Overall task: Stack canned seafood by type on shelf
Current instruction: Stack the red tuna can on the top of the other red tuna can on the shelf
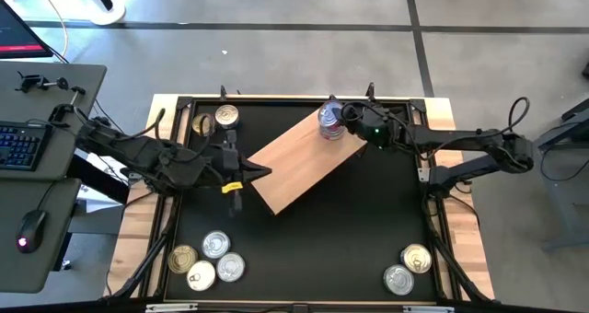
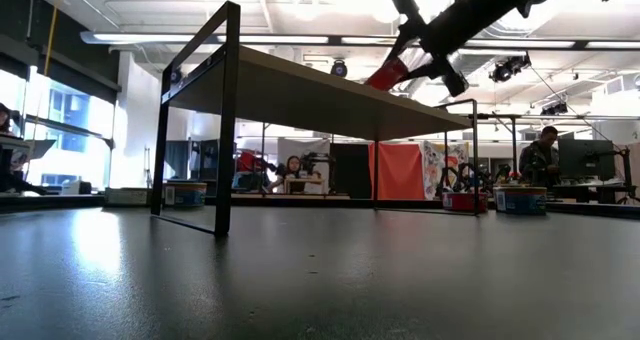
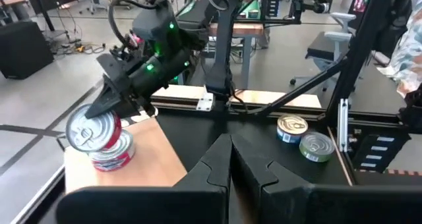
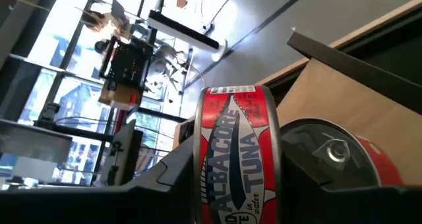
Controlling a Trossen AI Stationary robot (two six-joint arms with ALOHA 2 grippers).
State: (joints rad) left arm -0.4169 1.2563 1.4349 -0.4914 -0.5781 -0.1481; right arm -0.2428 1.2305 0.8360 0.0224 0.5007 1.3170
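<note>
The shelf (image 1: 299, 161), a light wooden board on black legs (image 2: 225, 130), lies aslant across the table's middle. At its far right end my right gripper (image 1: 342, 120) is shut on a red-labelled tuna tin (image 4: 237, 158). That tin is tipped over a second red tin (image 3: 113, 151), which rests flat on the shelf. My left gripper (image 3: 231, 161) is shut with nothing in it and hovers at the shelf's near left end (image 1: 262, 173). Whether it touches the board I cannot tell. Other tins lie on the black table. My right gripper pinches the red tuna tin between its two fingers (image 3: 115, 105), close to the tin's rim (image 3: 105, 115). The fingers come slanting down from the table's right. The tin is tipped up on edge with its silver top (image 3: 87, 130) turned sideways. Its lower edge sits at the second tin's top; whether they touch I cannot tell.
Two tins sit in the far left corner (image 1: 214, 120). Several lie near the front left (image 1: 207, 260) and two near the front right (image 1: 408, 267). A black metal rim (image 1: 442, 106) frames the black table. People and desks show beyond the table in the low view.
</note>
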